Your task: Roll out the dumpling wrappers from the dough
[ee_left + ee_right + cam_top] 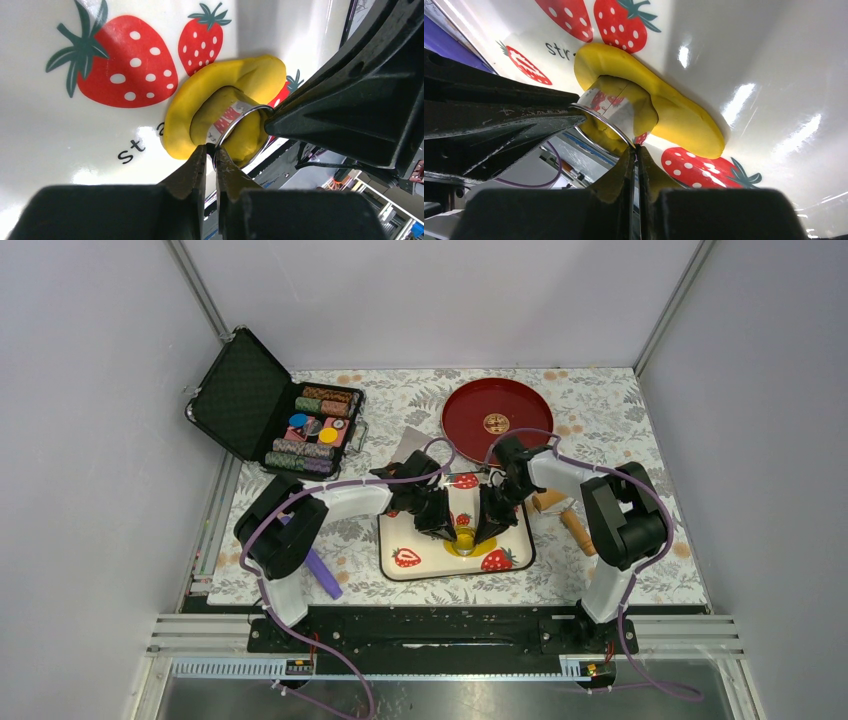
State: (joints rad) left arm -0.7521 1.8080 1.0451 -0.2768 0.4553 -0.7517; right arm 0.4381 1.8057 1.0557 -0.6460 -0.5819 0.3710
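Note:
The yellow dough (pixel 225 80) lies flattened on a white strawberry-print tray (pixel 440 562), near its front middle. A shiny metal ring cutter (pixel 240 117) stands pressed into the dough, with dough filling its inside. My left gripper (pixel 211 146) is shut on the ring's thin rim from one side. My right gripper (pixel 636 147) is shut on the rim of the same ring (pixel 606 117) from the opposite side, with the dough (pixel 684 120) spreading out beyond it. In the top view both grippers meet over the dough (pixel 465 538). No separate dumpling wrappers are in view.
A red plate (pixel 497 420) sits behind the tray. An open black case of poker chips (pixel 275 405) is at the back left. A wooden rolling pin (pixel 565 515) lies right of the tray, and a purple tool (pixel 322 573) lies left of it.

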